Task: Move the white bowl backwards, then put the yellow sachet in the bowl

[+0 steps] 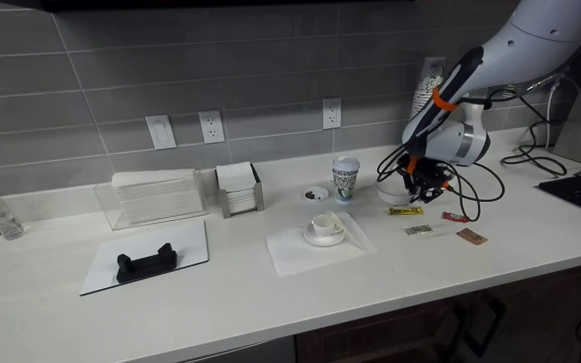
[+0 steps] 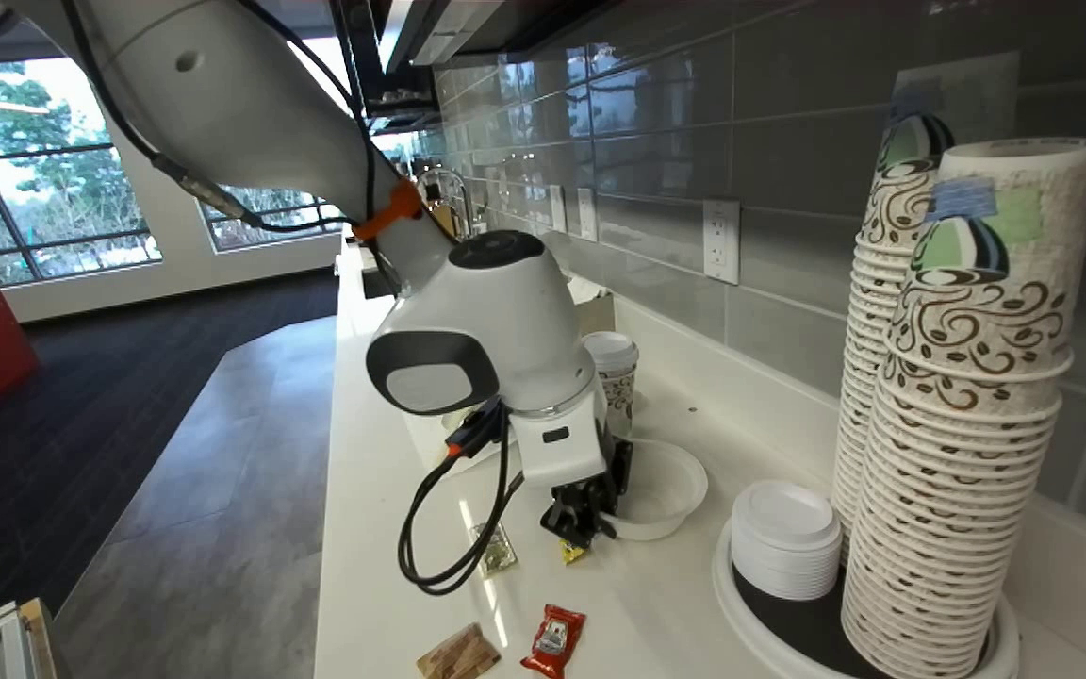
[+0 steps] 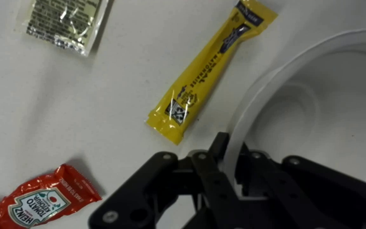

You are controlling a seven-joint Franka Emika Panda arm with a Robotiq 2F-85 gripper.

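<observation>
The white bowl stands on the counter near the wall in both exterior views [image 1: 389, 195] [image 2: 670, 490]. It fills the right side of the wrist view [image 3: 322, 105]. My gripper [image 3: 232, 152] is at the bowl's near rim, with one finger outside the wall and one inside. The fingers look closed on the rim. The gripper also shows in both exterior views [image 1: 419, 195] [image 2: 600, 523], its tips partly hidden. The yellow sachet [image 3: 202, 76] lies flat on the counter just outside the bowl, apart from the fingers. It also shows in both exterior views [image 1: 405, 210] [image 2: 572, 552], partly hidden in one.
A pale printed packet [image 1: 418, 230], a red ketchup packet [image 3: 40, 200] and a brown packet [image 1: 471, 236] lie nearby. A lidded paper cup [image 1: 345, 179] and a small dish [image 1: 316, 193] stand beside the bowl. Tall cup stacks [image 2: 958, 453] and lids [image 2: 785, 538] stand near the wall.
</observation>
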